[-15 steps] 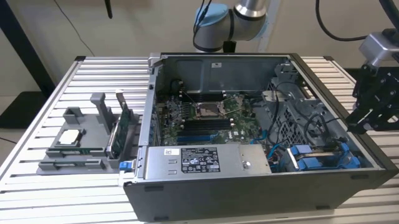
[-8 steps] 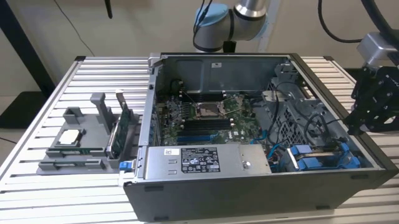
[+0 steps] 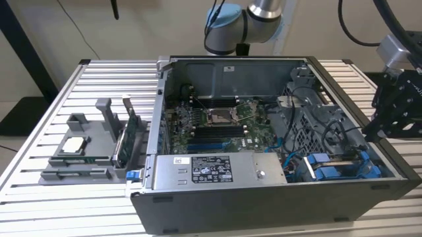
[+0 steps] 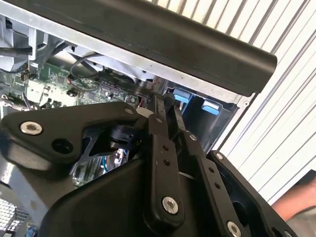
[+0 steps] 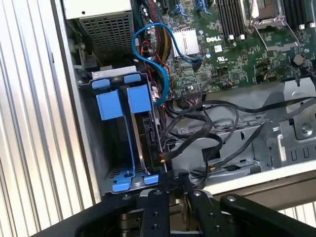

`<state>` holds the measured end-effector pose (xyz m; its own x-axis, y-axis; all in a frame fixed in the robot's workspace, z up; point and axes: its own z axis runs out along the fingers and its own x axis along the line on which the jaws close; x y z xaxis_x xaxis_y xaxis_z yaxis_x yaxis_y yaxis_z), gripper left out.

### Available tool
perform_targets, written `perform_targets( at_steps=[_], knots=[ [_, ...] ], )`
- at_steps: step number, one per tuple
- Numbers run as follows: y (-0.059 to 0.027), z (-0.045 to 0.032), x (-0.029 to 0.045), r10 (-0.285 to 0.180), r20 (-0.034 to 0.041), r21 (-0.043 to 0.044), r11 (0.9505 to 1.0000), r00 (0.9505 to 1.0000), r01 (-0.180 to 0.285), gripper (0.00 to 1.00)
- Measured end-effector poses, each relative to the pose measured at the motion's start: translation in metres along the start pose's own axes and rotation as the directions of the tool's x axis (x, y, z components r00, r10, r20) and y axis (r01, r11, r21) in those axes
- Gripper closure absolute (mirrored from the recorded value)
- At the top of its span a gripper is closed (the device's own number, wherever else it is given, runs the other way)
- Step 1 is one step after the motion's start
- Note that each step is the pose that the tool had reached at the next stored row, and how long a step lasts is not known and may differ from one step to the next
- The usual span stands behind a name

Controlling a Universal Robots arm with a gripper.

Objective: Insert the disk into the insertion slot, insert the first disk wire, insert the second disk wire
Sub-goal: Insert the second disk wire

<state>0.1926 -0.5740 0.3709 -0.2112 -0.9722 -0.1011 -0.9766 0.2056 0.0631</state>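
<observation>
The disk (image 5: 149, 136) stands edge-on in the drive bay's insertion slot (image 5: 114, 163), its blue carrier tabs (image 5: 138, 96) showing at one end. In the exterior view the blue carriers (image 3: 333, 167) sit in the case's near corner, at that view's right. My gripper (image 5: 173, 183) hovers just off the bay's end, fingers drawn together. A black disk wire (image 5: 197, 143) ends in a small plug (image 5: 162, 157) right beside the fingertips; whether they touch it I cannot tell. A blue wire (image 5: 148, 37) loops from the motherboard to the bay. In the second wrist view the gripper (image 4: 168, 116) points at the blue tabs (image 4: 181, 97).
The open computer case (image 3: 264, 210) lies on a slatted metal table (image 3: 66, 197). A grey fixture (image 3: 86, 148) with parts stands at the exterior view's left. The power supply (image 3: 218, 170) sits beside the bay. A person's hand (image 4: 296, 202) shows beside the table.
</observation>
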Motion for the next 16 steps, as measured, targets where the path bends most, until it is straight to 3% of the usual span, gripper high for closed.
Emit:
perform_targets(
  at_steps=[4, 6, 16],
  knots=[
    [0.0, 0.0, 0.0001, 0.0, 0.0, 0.0, 1.0, 1.0, 0.0, 0.78],
    [0.0, -0.0001, 0.0002, 0.0, 0.0, 0.0001, 1.0, 1.0, 0.0, 0.85],
    [0.0002, 0.0, 0.0005, 0.0, -0.0001, -0.0004, 1.0, 1.0, 0.0, 0.83]
  ],
)
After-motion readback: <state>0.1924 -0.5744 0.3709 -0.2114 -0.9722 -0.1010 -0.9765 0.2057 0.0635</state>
